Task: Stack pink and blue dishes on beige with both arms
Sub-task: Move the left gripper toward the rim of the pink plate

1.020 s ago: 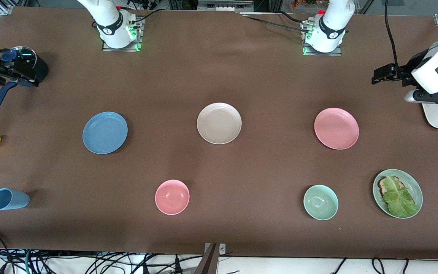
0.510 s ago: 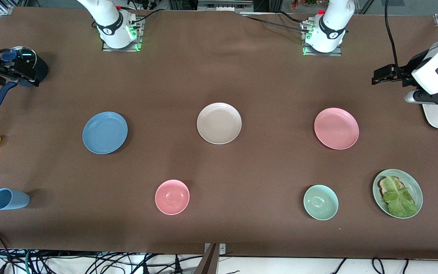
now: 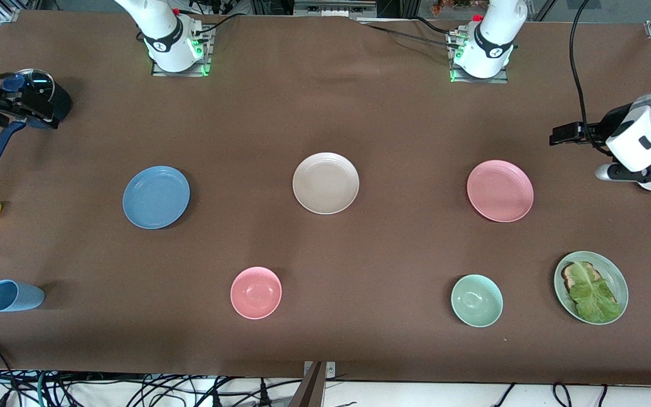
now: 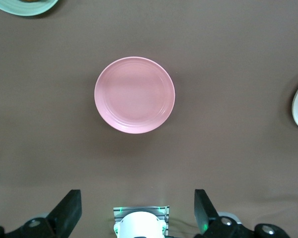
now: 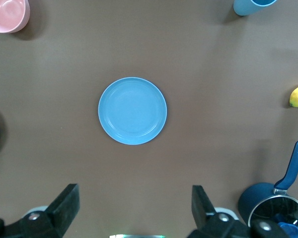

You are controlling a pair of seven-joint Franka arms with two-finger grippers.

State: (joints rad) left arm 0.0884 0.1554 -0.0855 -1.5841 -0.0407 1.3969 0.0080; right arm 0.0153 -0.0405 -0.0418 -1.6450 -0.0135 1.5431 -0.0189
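Nothing stacked yet. Beige plate (image 3: 325,183) mid-bench; blue plate (image 3: 156,196) toward right arm's end, pink plate (image 3: 499,190) toward left arm's. Left gripper (image 4: 137,214) and right gripper (image 5: 134,210) hover high, spread, empty. Descend at rim, pinch edge, lift level.

even, bright overhead light, soft short shadows beside the dishes, all views sharp, no glare.

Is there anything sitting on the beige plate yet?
No, the beige plate lies bare in the front view, with the blue plate and pink plate apart on the table.
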